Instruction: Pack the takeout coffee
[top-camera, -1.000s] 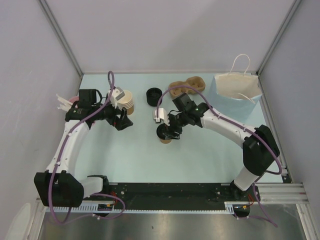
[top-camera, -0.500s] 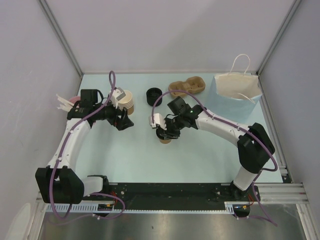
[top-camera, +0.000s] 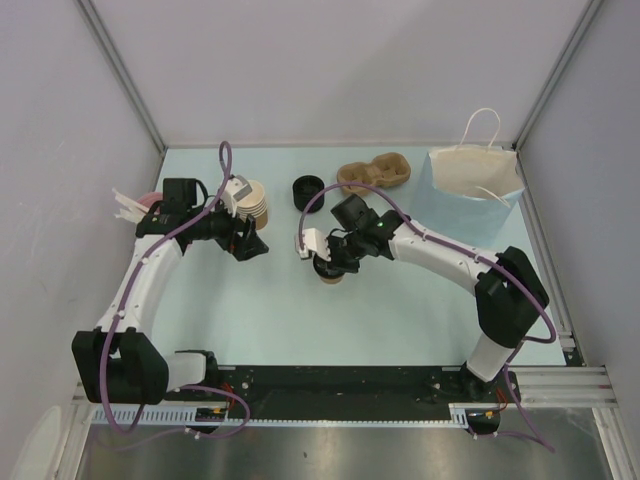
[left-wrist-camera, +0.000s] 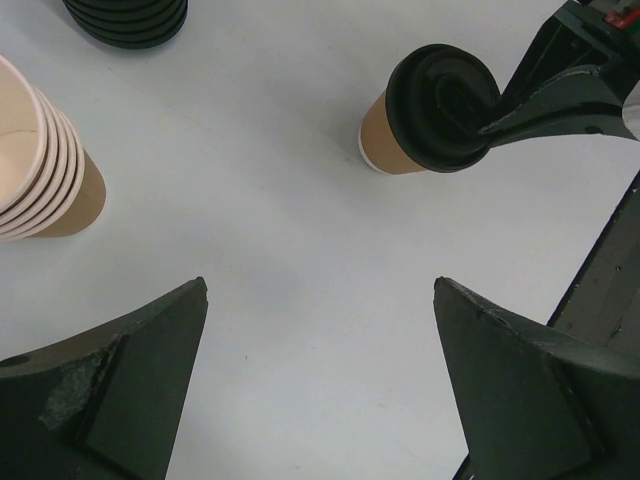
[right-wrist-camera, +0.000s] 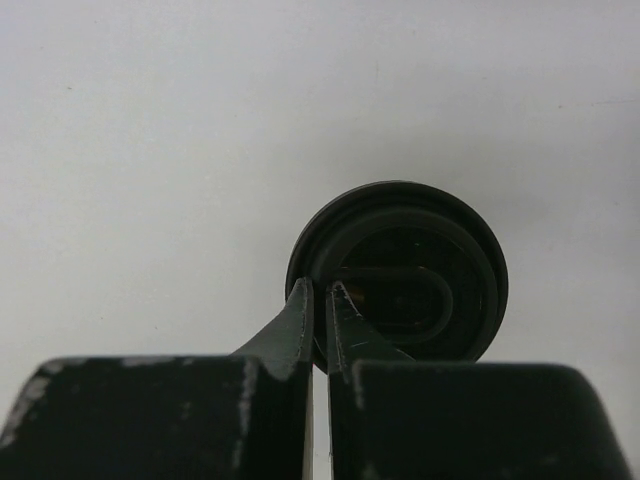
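Note:
The takeout coffee (top-camera: 328, 274) is a tan paper cup (left-wrist-camera: 385, 145) standing upright mid-table with a black lid (left-wrist-camera: 438, 105) on top. My right gripper (top-camera: 325, 262) is over it, jaws drawn almost together. In the right wrist view the gripper (right-wrist-camera: 320, 287) has its tips on the near left rim of the lid (right-wrist-camera: 420, 270), with nothing visibly between them. My left gripper (top-camera: 248, 243) hangs to the left of the cup, beside the cup stack. It is wide open (left-wrist-camera: 320, 285) over bare table, with nothing in it.
A stack of nested tan cups (top-camera: 253, 200) stands by the left gripper, with a pink cup of stirrers (top-camera: 140, 205) further left. Behind the coffee sit a pile of black lids (top-camera: 308, 191) and a pulp cup carrier (top-camera: 375, 175). A paper bag (top-camera: 475, 172) stands at the back right.
The right gripper's jaws have closed from wide apart to nearly touching, and it has turned slightly over the lidded cup. The left arm has barely moved.

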